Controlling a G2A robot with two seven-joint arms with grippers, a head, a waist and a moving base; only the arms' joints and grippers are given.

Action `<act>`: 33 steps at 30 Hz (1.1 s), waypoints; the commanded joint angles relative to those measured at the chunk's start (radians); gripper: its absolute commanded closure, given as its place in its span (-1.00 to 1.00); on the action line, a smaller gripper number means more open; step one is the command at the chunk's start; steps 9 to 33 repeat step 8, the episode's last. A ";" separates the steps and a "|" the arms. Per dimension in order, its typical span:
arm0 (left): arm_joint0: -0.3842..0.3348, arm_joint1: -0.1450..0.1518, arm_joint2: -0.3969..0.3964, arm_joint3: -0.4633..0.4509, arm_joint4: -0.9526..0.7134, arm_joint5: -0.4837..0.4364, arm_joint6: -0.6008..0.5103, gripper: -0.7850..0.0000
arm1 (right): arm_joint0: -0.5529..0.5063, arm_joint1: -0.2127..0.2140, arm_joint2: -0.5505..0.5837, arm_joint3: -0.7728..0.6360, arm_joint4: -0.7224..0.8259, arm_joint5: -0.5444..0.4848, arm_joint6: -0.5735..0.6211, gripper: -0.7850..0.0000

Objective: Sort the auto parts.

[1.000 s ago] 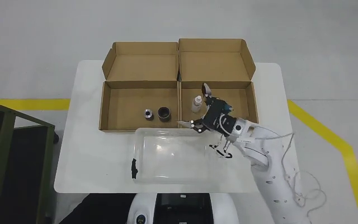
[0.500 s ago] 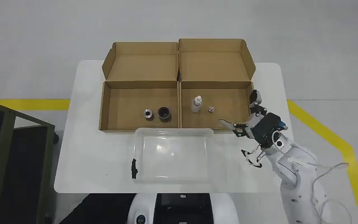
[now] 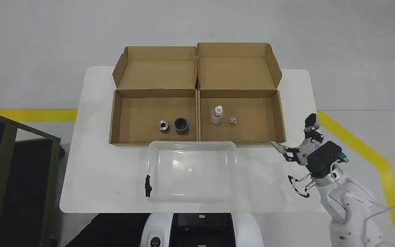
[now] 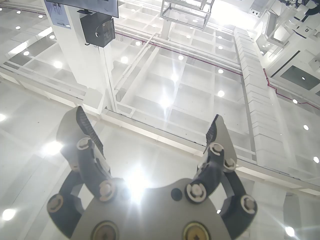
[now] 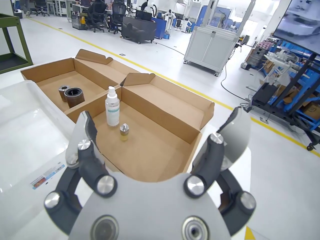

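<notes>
Two open cardboard boxes stand side by side at the back of the table. The left box (image 3: 123, 117) holds a small metal cylinder (image 3: 162, 125) and a dark bearing sleeve (image 3: 181, 125). The right box (image 3: 265, 114) holds a clear spray bottle (image 3: 217, 114) and a small brass fitting (image 3: 233, 120), both upright (image 5: 112, 107) (image 5: 123, 132). My right gripper (image 3: 292, 131) hangs open and empty off the right box's front right corner, also seen as the right gripper (image 5: 162, 123). My left gripper (image 4: 147, 123) is open, empty and faces the ceiling.
A clear plastic bin (image 3: 152, 167) sits in front of the boxes at the table's middle. A small black part (image 3: 147, 185) lies by its left wall. The white table (image 3: 92, 160) has bare room at left and right. A green rack (image 3: 24, 179) stands beyond the left edge.
My right arm has drawn back from over the right box to the table's right edge. The brass fitting, hidden under the gripper a second ago, now stands in that box.
</notes>
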 commanded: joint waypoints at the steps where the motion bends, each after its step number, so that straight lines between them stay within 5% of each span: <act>1: 0.000 0.000 0.000 0.000 0.000 0.000 0.000 -1.00 | -0.010 0.003 0.011 -0.008 -0.005 -0.001 -0.014 -1.00; 33: 0.000 0.000 0.000 0.000 0.000 0.000 0.000 -1.00 | -0.023 0.009 0.023 -0.008 -0.005 0.005 -0.044 -1.00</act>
